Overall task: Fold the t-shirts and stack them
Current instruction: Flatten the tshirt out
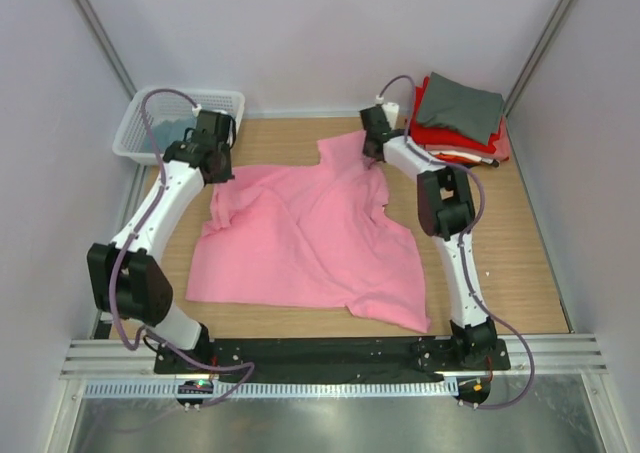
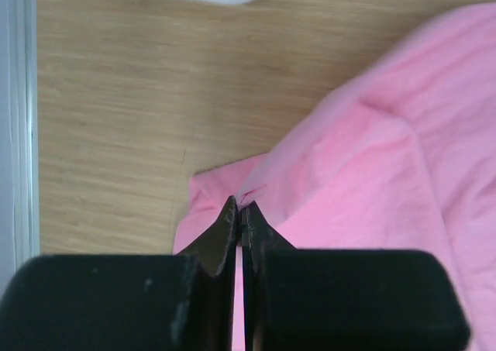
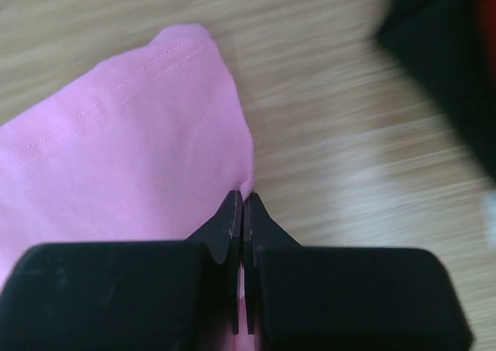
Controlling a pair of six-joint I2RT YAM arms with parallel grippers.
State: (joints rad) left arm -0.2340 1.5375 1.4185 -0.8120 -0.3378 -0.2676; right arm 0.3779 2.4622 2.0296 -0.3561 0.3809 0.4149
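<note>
Edge of pink t-shirt point(image 3: 116, 157) inside right gripper point(image 3: 243, 200)

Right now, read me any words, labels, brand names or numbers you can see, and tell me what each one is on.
No text can be read in any view.
pink t-shirt: plain, no print or tag showing.
stack of folded shirts: a pale mark on a lower shirt's edge, too small to read.
white basket: no label visible.

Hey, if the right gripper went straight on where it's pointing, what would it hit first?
The right gripper, shut on the pink shirt edge, would likely meet the table just ahead; depth is unclear.
</note>
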